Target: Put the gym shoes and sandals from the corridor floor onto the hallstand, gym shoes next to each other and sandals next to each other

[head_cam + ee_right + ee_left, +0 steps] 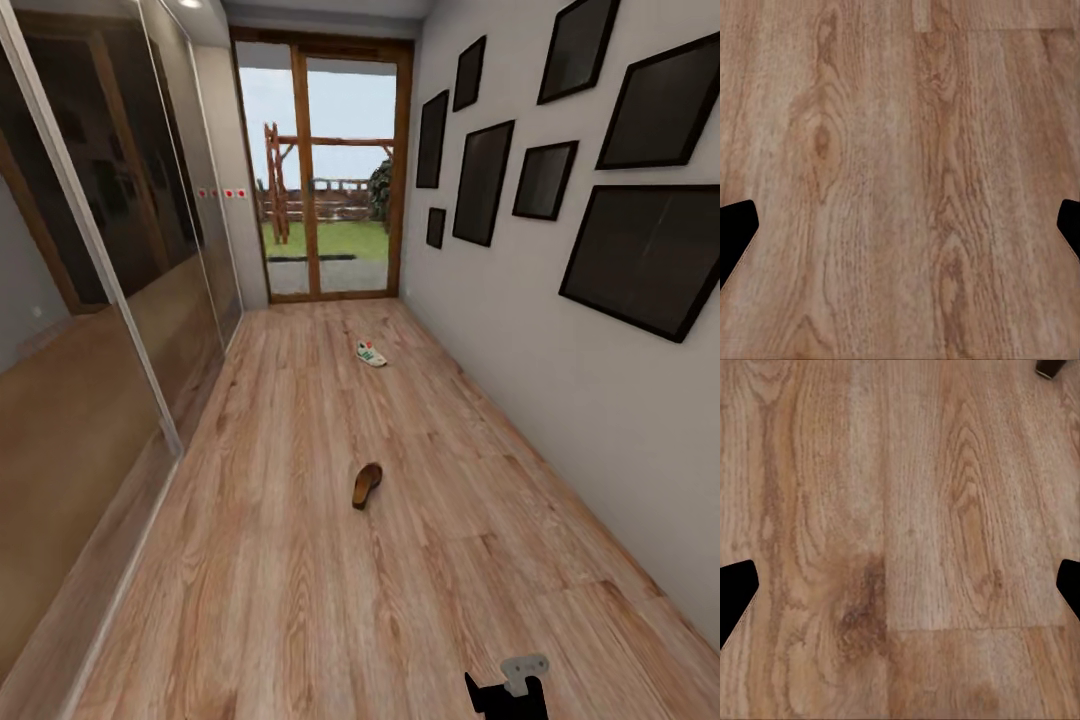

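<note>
One dark brown sandal lies on the wood-plank corridor floor a few steps ahead, near the middle. Farther down the corridor, one cream-white gym shoe with green trim lies toward the right wall. The other shoe, the other sandal and the hallstand are out of view. A black and grey part of my right arm pokes in at the head view's lower edge. The left gripper hangs open over bare floor, as does the right gripper; nothing lies between their fingers.
Mirrored sliding doors line the left side. The white right wall carries several dark framed pictures. A wood-framed glass door closes the far end. A small dark object sits at the left wrist view's corner.
</note>
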Robot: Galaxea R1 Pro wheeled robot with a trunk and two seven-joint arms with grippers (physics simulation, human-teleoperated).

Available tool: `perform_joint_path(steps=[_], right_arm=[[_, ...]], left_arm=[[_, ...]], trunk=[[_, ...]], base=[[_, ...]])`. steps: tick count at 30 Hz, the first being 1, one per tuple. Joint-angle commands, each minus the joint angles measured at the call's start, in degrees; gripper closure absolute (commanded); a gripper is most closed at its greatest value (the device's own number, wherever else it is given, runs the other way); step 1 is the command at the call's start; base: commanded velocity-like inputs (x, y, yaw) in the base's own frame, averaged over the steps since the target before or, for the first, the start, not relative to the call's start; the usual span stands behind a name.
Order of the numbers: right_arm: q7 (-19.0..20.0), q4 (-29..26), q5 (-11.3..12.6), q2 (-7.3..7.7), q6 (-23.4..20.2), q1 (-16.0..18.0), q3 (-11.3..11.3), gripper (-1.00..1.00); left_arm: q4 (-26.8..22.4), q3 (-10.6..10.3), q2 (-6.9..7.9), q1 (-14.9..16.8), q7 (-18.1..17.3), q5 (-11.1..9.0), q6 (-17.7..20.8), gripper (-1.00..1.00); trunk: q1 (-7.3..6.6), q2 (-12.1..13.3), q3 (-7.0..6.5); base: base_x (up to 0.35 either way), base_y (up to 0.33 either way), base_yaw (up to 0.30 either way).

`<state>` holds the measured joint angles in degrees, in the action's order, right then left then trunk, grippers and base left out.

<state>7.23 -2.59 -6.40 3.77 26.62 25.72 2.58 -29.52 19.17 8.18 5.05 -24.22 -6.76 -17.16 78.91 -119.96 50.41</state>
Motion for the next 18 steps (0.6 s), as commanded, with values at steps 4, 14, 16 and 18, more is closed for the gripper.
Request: perform_joint_path(steps=[4,14,16,18], right_arm=[[0.0,0.0,-0.6,0.01,0.2,0.0,0.3,-1.00],[0.0,0.0,-0.5,0.01,0.2,0.0,0.3,-1.00],[0.0,0.0,-0.5,0.01,0.2,0.0,0.3,-1.00],[0.0,0.0,-0.5,0.01,0.2,0.0,0.3,-1.00]], left_arm=[[0.1,0.2,-0.01,0.0,-0.6,-0.5,0.1,-1.00],[0.1,0.2,-0.01,0.0,-0.6,-0.5,0.1,-1.00],[0.1,0.2,-0.01,0.0,-0.6,-0.5,0.1,-1.00],[0.1,0.2,-0.01,0.0,-0.6,-0.5,0.1,-1.00]], trunk=[[0.03,0.0,0.05],[0.03,0.0,0.05],[0.03,0.0,0.05],[0.03,0.0,0.05]], base=[[0.339,0.070,-0.004],[0.339,0.071,0.000],[0.339,0.071,0.000],[0.339,0.071,0.000]])
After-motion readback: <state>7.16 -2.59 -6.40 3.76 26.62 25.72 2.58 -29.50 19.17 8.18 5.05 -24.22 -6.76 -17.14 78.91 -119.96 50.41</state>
